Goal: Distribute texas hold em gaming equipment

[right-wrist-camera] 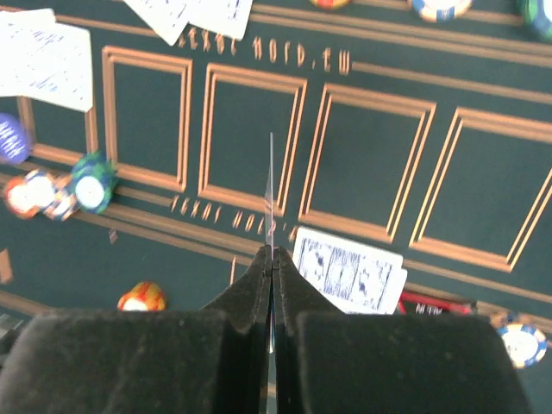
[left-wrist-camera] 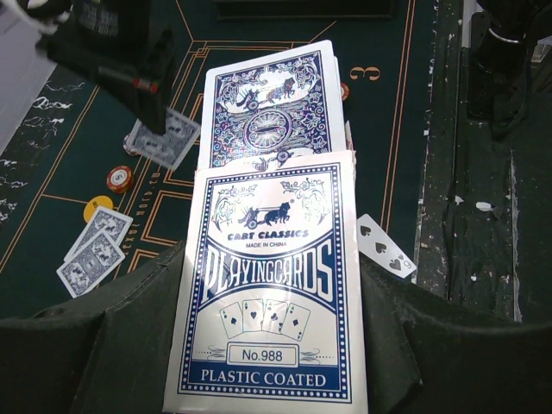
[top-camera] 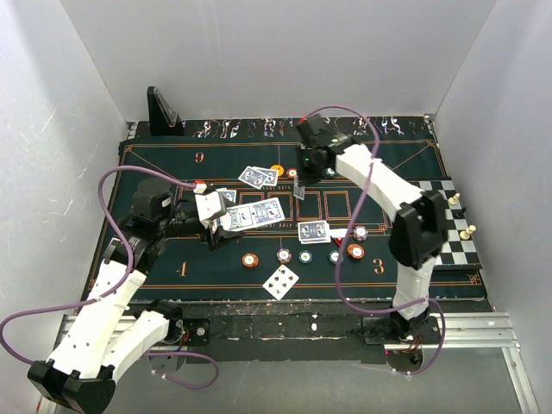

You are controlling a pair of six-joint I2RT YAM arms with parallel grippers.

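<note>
1. Left tool [top-camera: 210, 216]: clamped across the near end of the card pack [left-wrist-camera: 272, 293]. A blue-backed card [left-wrist-camera: 267, 103] juts out of the pack's far end. The pack hangs above the left-centre of the green surface [top-camera: 155, 159].
2. Right tool [right-wrist-camera: 272, 259]: fingers pressed together on a single card [right-wrist-camera: 271, 194], which shows edge-on as a thin line. It is held above the printed boxes in the middle of the surface.
3. Lying out: a face-down pair [top-camera: 257, 177] on the far side, a second pair [top-camera: 314, 231] right of centre, and one face-up card [top-camera: 281, 282] near the front edge.
4. Chips [top-camera: 284, 255]: a loose row on the near side, each apart from the next. An orange chip [top-camera: 277, 171] sits just beside the far pair.
5. Handling, judged: the cards are light, thin, springy and probably slick, as the pack reads "plastic coated". Pinch one by a short edge, where it juts from the pack. A card lying flat on the felt gives no edge to take.
6. Chips look stiff and light; grip them across the rim.
7. Risk: a card held by one edge may flex or slip on release.
</note>
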